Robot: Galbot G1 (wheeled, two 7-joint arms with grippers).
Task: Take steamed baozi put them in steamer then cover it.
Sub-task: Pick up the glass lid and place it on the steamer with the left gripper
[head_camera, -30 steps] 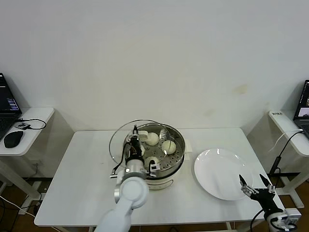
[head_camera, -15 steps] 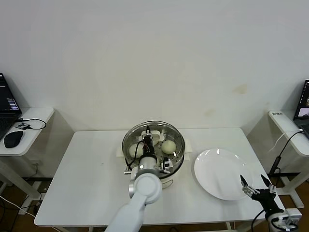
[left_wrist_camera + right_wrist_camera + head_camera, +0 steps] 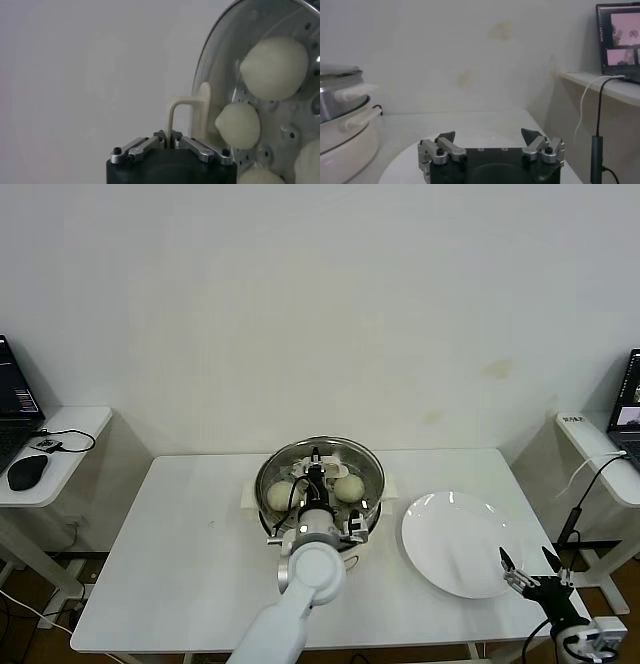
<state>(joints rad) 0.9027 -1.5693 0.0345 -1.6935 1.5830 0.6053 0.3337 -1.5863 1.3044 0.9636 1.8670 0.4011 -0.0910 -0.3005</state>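
Our left gripper (image 3: 169,136) is pinched tight on the bar handle of the cover (image 3: 320,467), which looks about seated on the steamer (image 3: 372,522). The baozi (image 3: 274,68) are inside under the glass. Pretty much done; we'd just let go. Right gripper (image 3: 490,139) sits spread wide over the plate (image 3: 440,534), idle.

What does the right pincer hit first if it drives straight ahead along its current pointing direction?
Probably nothing nearby: the open right pincer points over the white plate toward the far wall. The steamer sits off to one side, though depth is unclear.
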